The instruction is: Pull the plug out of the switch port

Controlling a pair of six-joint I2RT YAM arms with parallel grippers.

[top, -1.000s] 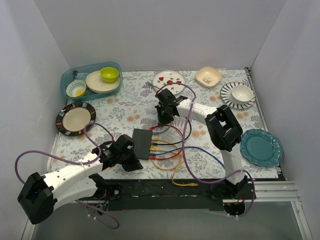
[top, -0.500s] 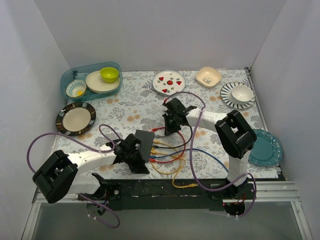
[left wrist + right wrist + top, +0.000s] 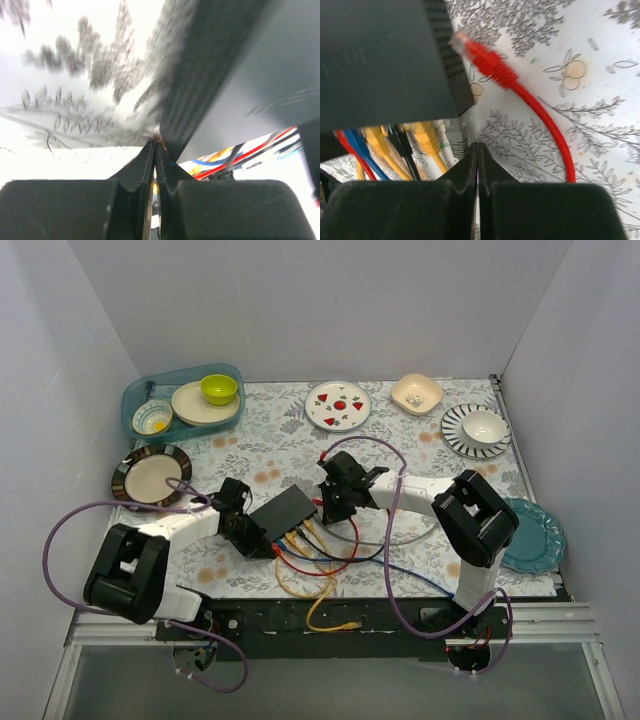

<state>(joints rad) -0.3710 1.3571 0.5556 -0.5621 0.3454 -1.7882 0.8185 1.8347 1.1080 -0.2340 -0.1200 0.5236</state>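
While both arms reach in over the desk (image 3: 250,430), the switch (image 3: 283,510) lies between the two end effectors, set at a slant on the flowered cloth.

The left end effector (image 3: 154,147) has its fingers pressed together with nothing between them. Directly ahead of its tips and running up to their right is the ribbed side wall of the switch. The tips sit at the wall's lower edge, though the blurred wrist view does not show whether they touch it. Further to the right of that end effector, red, blue and yellow cabling shows below the switch's broad grey face.

The right end effector (image 3: 478,146) also has its fingers closed together, and it holds nothing. Ahead of it and to the left is a corner of the switch. Just ahead of the tips, the red plug (image 3: 472,47) lies free on the desk, its clear tip beside the vented side wall and in no socket. Its red cable (image 3: 545,120) curves back along the right of the fingers. To the left of the fingers, yellow plugs (image 3: 427,135), a blue cable (image 3: 355,142) and a black cable (image 3: 405,147) run up to the switch's socket edge.

In the top view, the cables spill in loose loops from the switch towards the arm bases.
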